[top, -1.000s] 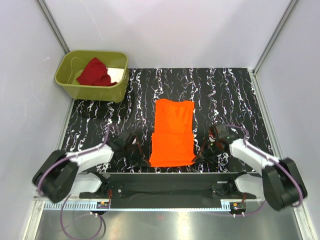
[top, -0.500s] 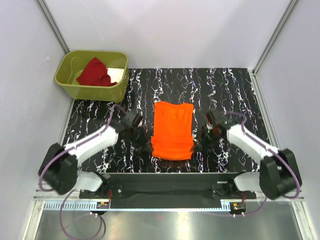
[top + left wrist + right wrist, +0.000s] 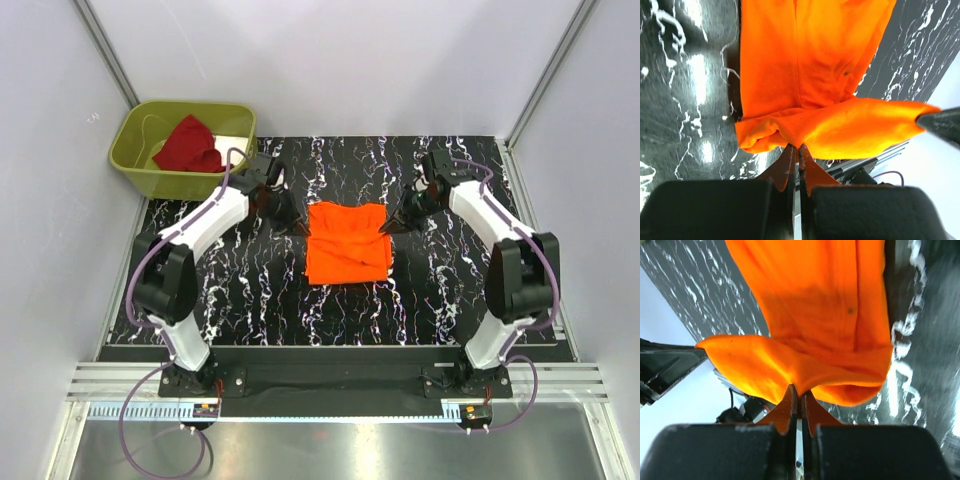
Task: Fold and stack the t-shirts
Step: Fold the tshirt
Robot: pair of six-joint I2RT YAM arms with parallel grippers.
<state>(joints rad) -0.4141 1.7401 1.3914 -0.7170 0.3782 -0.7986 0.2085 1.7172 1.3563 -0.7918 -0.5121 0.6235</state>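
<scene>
Left hand [image 3: 300, 229] and right hand [image 3: 384, 229] pinch the orange shirt [image 3: 347, 258] (edge apparently lifted).

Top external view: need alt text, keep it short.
Two arms reach over a black marbled table, with the left end effector and right end effector each shut on opposite sides of a folded orange shirt at the centre. A red shirt lies crumpled in a green bin at the far left.
</scene>
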